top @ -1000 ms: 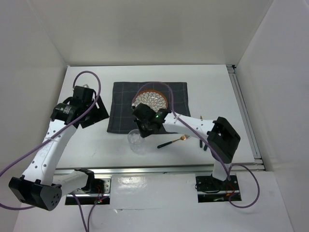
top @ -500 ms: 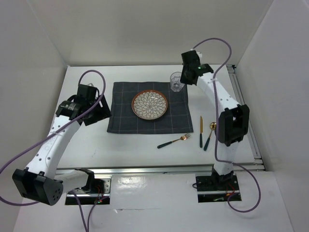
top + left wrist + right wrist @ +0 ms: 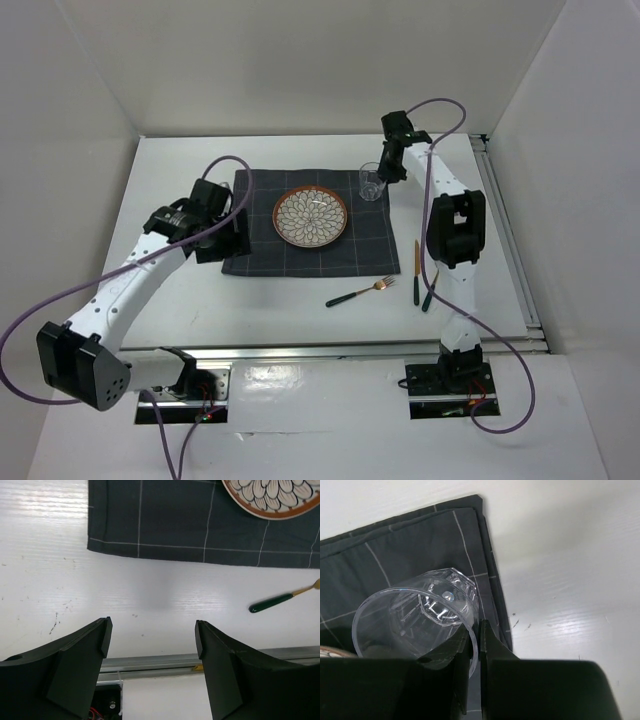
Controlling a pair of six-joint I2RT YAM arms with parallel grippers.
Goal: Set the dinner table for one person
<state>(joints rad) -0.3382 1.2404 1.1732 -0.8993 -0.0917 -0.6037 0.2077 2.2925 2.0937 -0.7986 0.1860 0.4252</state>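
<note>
A clear drinking glass [image 3: 420, 615] stands at the far right corner of the dark grey checked placemat [image 3: 310, 225]. My right gripper [image 3: 479, 645] is shut on its rim, one finger inside and one outside. From above, the glass [image 3: 371, 182] sits just left of that gripper [image 3: 385, 170]. A patterned plate [image 3: 311, 215] lies mid-placemat on the white dinner table [image 3: 180, 300]. My left gripper [image 3: 151, 637] is open and empty, hovering over the table near the placemat's front edge [image 3: 175, 525]; from above, the left gripper [image 3: 225, 235] is at the mat's left side.
A green-handled fork [image 3: 360, 292] lies in front of the placemat, its handle [image 3: 272, 602] showing in the left wrist view. A knife [image 3: 416, 257] and a spoon [image 3: 430, 290] lie to the right. Metal rails [image 3: 330, 350] run along the near and right edges.
My right arm carried the glass from in front of the placemat to its far right corner, then shifted it slightly nearer. My left arm swung right, toward the placemat's left edge.
</note>
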